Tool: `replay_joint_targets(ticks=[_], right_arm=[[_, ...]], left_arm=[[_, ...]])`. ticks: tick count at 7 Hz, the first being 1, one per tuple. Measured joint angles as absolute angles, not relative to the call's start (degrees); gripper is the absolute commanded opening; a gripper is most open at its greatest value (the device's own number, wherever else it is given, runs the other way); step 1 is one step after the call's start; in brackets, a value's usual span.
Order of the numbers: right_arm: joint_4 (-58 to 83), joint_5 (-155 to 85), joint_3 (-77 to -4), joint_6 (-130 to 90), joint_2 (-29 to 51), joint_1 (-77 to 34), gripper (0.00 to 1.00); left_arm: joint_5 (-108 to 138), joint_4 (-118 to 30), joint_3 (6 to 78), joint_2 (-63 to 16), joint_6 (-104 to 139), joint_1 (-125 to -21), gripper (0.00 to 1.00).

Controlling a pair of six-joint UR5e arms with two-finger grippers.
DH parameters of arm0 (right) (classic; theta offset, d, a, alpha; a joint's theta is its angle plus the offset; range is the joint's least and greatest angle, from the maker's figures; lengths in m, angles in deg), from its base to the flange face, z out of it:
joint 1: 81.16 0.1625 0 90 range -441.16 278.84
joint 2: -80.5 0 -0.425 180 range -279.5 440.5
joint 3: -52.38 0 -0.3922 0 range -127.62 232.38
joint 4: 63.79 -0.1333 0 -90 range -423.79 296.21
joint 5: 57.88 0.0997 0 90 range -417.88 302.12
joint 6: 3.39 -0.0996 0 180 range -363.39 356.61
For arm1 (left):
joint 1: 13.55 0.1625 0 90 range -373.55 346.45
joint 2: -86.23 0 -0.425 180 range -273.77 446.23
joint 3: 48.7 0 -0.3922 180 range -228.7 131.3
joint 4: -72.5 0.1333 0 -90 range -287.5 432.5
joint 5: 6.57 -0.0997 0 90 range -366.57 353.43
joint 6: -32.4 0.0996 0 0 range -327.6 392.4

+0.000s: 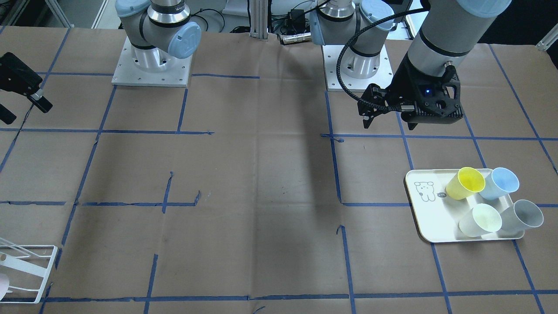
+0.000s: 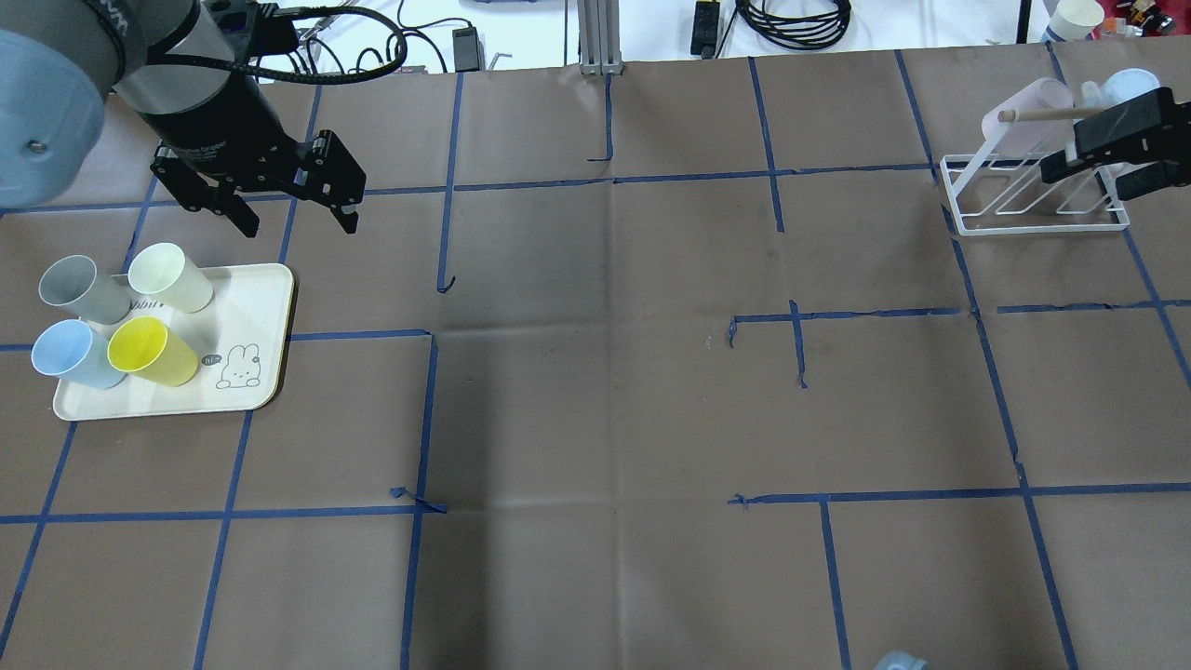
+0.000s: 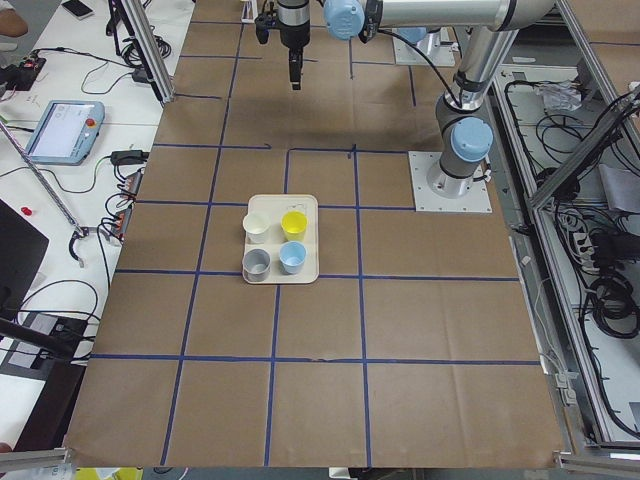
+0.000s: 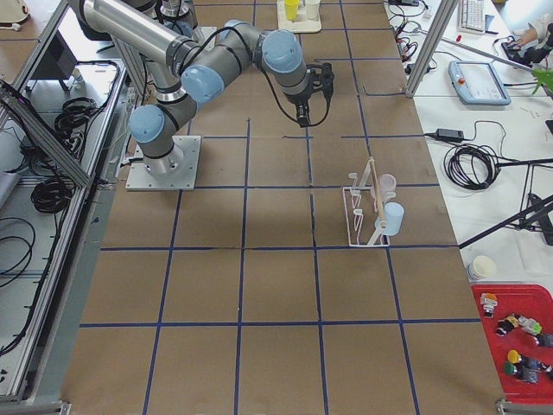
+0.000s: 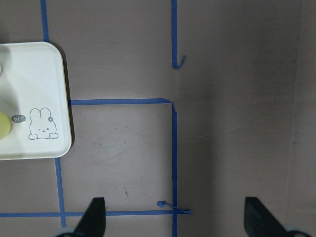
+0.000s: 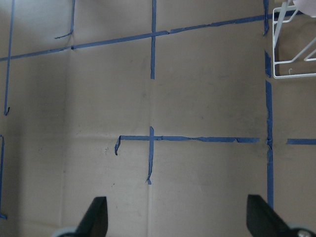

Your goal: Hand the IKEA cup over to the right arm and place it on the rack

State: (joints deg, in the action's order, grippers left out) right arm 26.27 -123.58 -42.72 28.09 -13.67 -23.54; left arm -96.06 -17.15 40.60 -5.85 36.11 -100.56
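Several cups lie on a cream tray [image 2: 251,307]: grey [image 2: 79,288], cream [image 2: 172,277], blue [image 2: 70,354] and yellow [image 2: 149,352]. My left gripper [image 2: 298,226] hangs open and empty above the table beside the tray; in the left wrist view its fingertips [image 5: 94,217] stand wide apart over bare paper. The right arm's gripper [image 2: 1084,183] is open and empty over the table beside the white wire rack [image 2: 1033,223]. The rack [image 4: 363,216] carries a pink cup [image 2: 1033,107] and a pale blue cup [image 4: 393,219]. In the right wrist view the rack [image 6: 291,74] sits at the top right corner.
Brown paper with blue tape lines covers the table. The two arm bases [image 1: 150,65] [image 1: 355,65] stand at the robot's edge. A braided black hose [image 1: 348,83] loops beside the left wrist. Cables and a pendant [image 4: 479,82] lie off the table's far side.
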Motion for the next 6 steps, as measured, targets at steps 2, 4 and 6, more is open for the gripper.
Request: replay_joint_targets(ticks=[2, 4, 6], right_arm=[[23.61, -130.54, -34.78, 25.12, -8.78, -17.98, 1.00], [23.49, -137.54, -31.63, 18.32, -7.17, -8.51, 1.00], [23.42, -140.05, -31.31, 10.82, -7.29, 0.44, 1.00]], left_arm=[[-96.27, -17.15, 40.60, -5.80, 35.13, -100.56, 0.99], [-96.37, -17.11, 40.60, -5.68, 33.85, -100.56, 0.99], [-96.33, -17.15, 40.60, -5.71, 33.58, -100.56, 0.99]])
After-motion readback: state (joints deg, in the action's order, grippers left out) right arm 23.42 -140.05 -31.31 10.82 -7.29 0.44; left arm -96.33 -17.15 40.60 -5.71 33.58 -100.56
